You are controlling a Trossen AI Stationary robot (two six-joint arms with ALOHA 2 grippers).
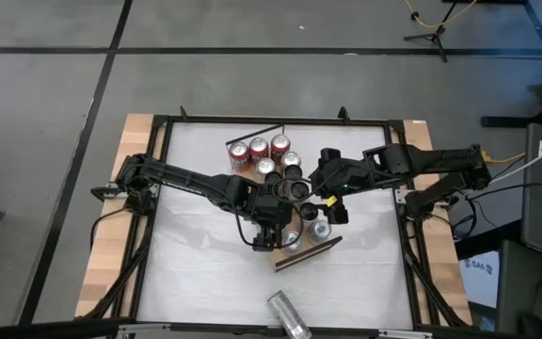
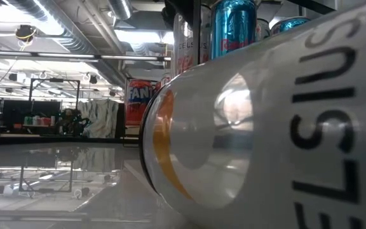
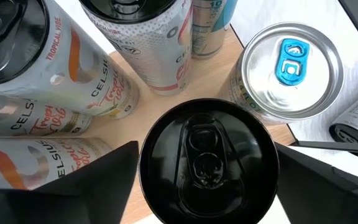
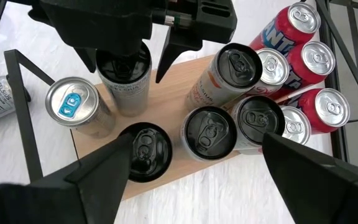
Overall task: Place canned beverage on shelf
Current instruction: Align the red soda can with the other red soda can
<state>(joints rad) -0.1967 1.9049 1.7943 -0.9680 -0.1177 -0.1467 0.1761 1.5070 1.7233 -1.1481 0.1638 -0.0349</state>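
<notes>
The shelf [image 4: 179, 81] is a light wooden board lying slantwise on the white table, with several upright cans on it. A black-topped white can [image 3: 207, 162] stands on the board's near end, beside a silver can with a blue tab [image 3: 291, 68]. My left gripper [image 3: 207, 149] is open above this black-topped can [image 4: 124, 74], one finger on each side of it; a narrow gap shows beside the can in the right wrist view. My right gripper [image 4: 197, 137] hangs open, high over the middle cans, holding nothing.
Red Fanta cans [image 4: 316, 62] stand grouped on the board's far end. One white can lies on its side near the table's front edge [image 1: 288, 315] and fills the low view [image 2: 265, 127]. A black frame [image 1: 158, 188] borders the tabletop.
</notes>
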